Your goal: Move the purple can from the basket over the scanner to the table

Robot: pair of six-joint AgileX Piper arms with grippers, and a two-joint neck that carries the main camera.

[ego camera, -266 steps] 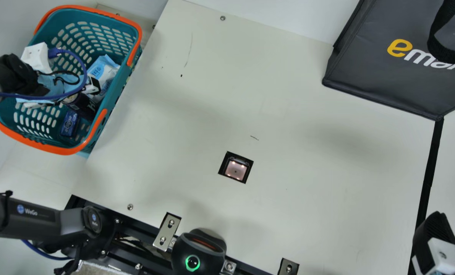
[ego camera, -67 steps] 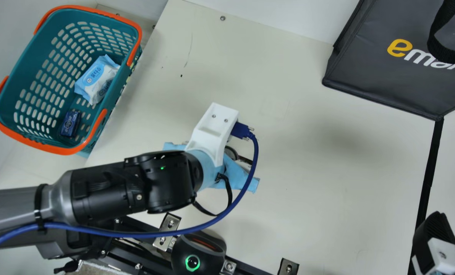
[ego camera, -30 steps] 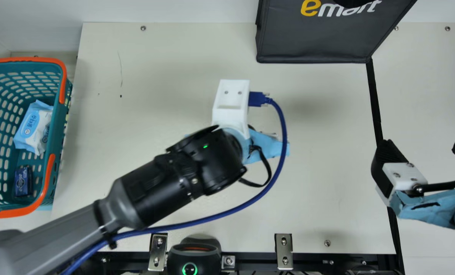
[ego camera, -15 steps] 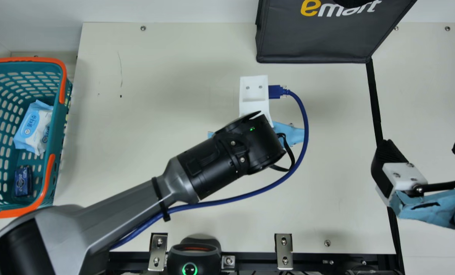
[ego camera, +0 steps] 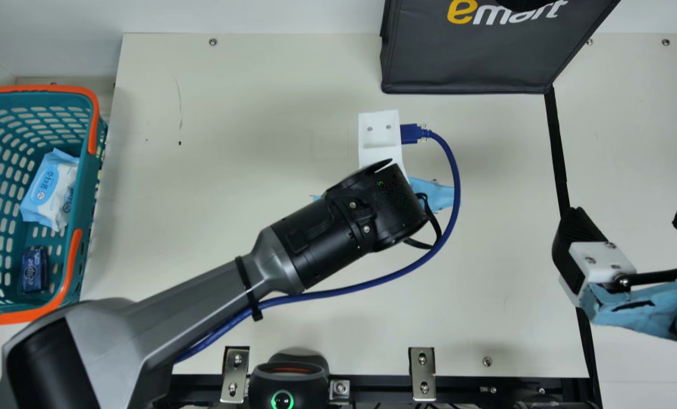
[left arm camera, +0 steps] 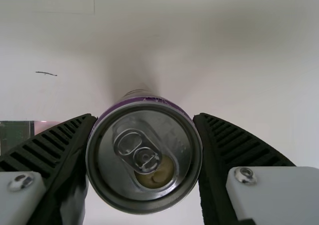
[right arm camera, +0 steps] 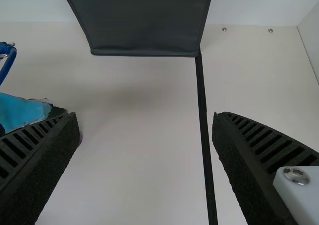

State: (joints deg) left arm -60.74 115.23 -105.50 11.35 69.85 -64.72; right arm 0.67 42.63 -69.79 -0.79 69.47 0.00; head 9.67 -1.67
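Cream worktop (ego camera: 230, 113) first, in the main view: one teal basket (ego camera: 37, 89) with orange handles sits at its left edge, holding one pack of wipes (ego camera: 48, 182) and, nearer the basket's near right corner, one small blue pack (ego camera: 34, 270). One dark bag (ego camera: 469, 57) stands at the far edge, right of the middle. At the near edge are two metal brackets (ego camera: 236, 372) and one black device with a green ring (ego camera: 282, 392). My left arm (ego camera: 315, 250) reaches over the middle, a little to the right. My right gripper (ego camera: 628, 221) hangs by the right edge, its two fingers spread with nothing between them.

In the left wrist view, my left gripper (left arm camera: 144, 118) pinches the one purple can (left arm camera: 134, 185) between both pads, lid towards the camera. Part of one scanner window (left arm camera: 17, 135) shows in the worktop beside it, apart from the can. I cannot tell whether the can's base touches the worktop.

I judge the scanning pass done and the placing in hand. Next: settle the base flat, spread the fingers, then rise straight up so the can does not tip.

In the right wrist view, one black strip (right arm camera: 204, 125) runs between my right gripper's spread fingers.
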